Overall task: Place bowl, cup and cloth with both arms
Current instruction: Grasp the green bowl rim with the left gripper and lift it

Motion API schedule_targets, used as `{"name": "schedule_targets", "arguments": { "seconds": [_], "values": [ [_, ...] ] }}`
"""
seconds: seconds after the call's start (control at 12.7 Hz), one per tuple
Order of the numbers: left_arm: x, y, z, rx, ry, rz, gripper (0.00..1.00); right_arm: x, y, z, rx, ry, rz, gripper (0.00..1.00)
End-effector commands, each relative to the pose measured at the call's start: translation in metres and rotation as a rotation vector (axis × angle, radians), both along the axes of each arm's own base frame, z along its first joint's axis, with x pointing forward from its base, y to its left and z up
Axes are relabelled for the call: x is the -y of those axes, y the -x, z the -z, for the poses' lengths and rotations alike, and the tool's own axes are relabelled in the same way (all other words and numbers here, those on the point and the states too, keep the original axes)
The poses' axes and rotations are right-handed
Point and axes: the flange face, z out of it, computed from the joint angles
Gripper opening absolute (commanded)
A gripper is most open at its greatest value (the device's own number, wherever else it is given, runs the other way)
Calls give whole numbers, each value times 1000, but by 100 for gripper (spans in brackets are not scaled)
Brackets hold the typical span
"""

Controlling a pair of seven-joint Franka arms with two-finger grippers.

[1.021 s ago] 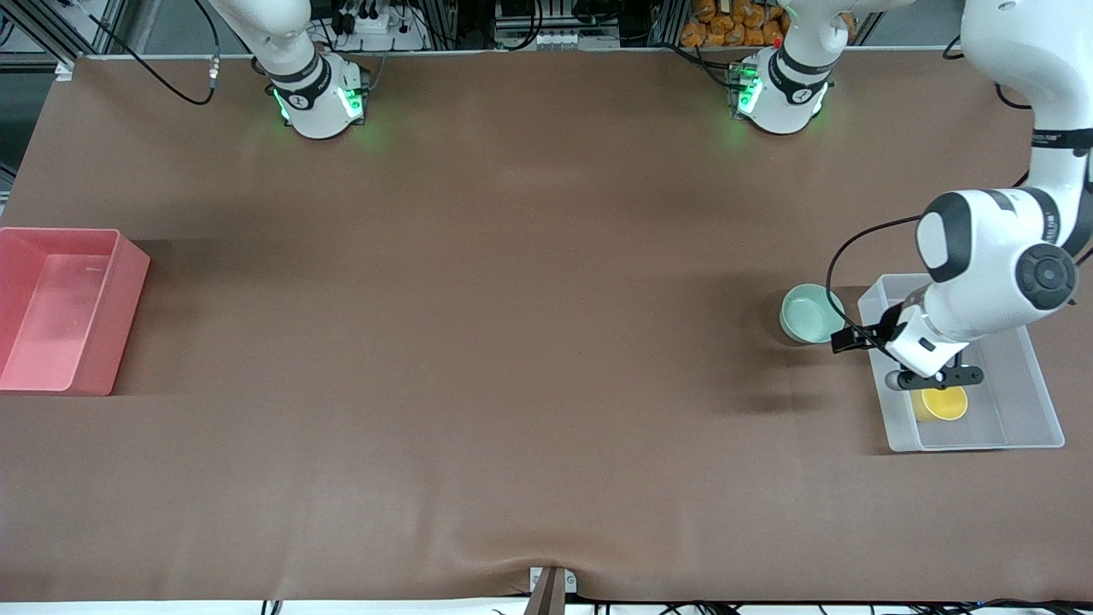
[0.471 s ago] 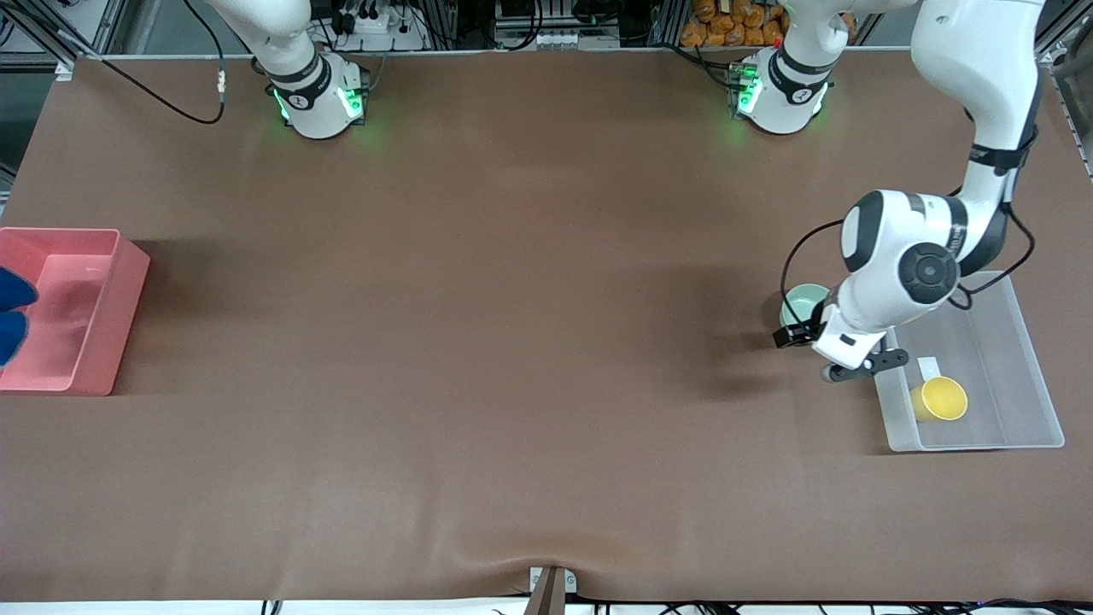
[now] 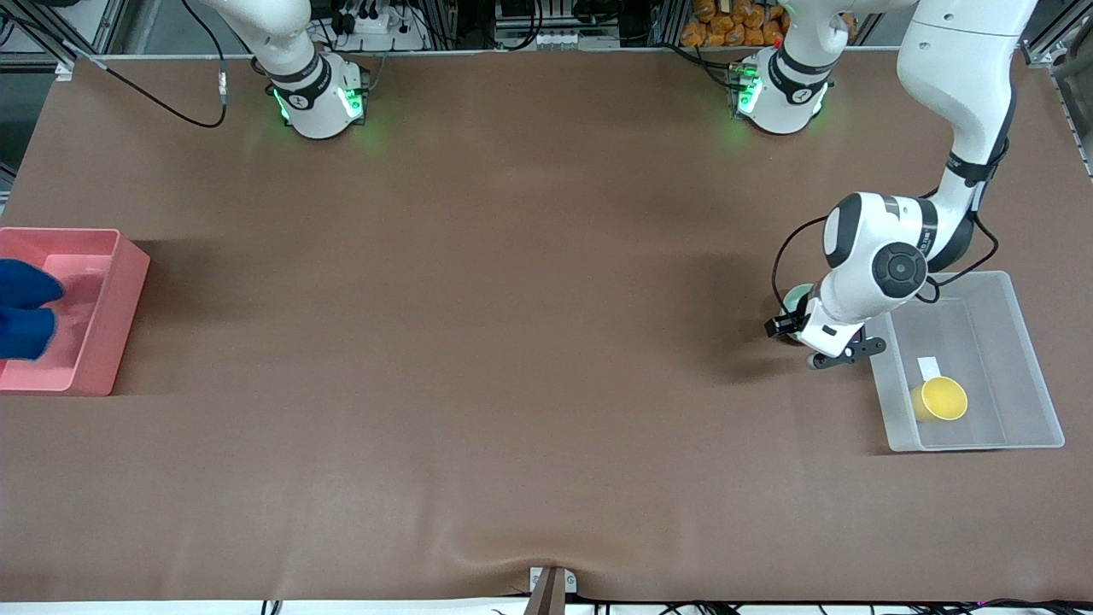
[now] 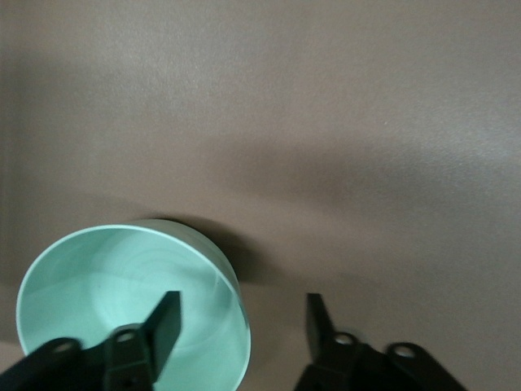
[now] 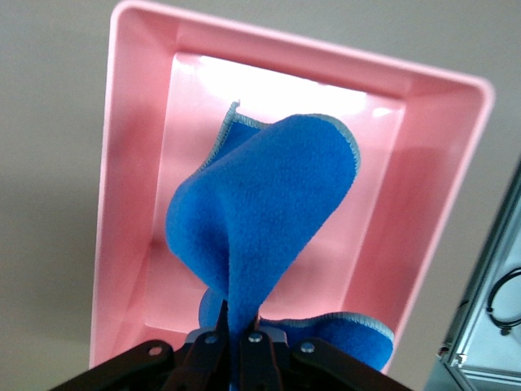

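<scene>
The mint-green bowl (image 4: 106, 293) stands on the table beside the clear bin; in the front view the left arm hides most of it (image 3: 794, 299). My left gripper (image 4: 242, 322) is open just above the bowl's rim, one finger over the inside and one over the table outside; it also shows in the front view (image 3: 841, 353). The yellow cup (image 3: 940, 399) stands in the clear bin (image 3: 990, 295). My right gripper (image 5: 242, 332) is shut on the blue cloth (image 5: 260, 212), which hangs over the pink bin (image 5: 293, 50). The cloth shows at the front view's edge (image 3: 21, 307).
The pink bin (image 3: 115, 299) stands at the right arm's end of the table and the clear bin at the left arm's end. A small white slip (image 3: 927, 366) lies in the clear bin by the cup. The brown mat (image 3: 512, 342) lies between the bins.
My left gripper has left the cup in the clear bin and moved over the bowl. The blue cloth has come into view over the pink bin.
</scene>
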Motion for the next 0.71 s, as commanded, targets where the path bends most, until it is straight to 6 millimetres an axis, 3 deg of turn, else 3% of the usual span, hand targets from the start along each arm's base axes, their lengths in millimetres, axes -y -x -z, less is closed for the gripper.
{"name": "schedule_targets", "arguments": {
  "seconds": [0.0,0.16,0.31,0.63],
  "values": [
    [2,4,5,10,-11,-11,25,1,18,19,-26,-58,41,0],
    [1,3,9,14,-9,-12,5,10,35,32,-33,-95,71,0],
    [2,-1,5,24,-9,-16,0,15,40,36,-31,-105,86,0],
    [-4,-42,-63,0,-27,-36,0,20,36,53,1,-85,85,0]
  ]
}}
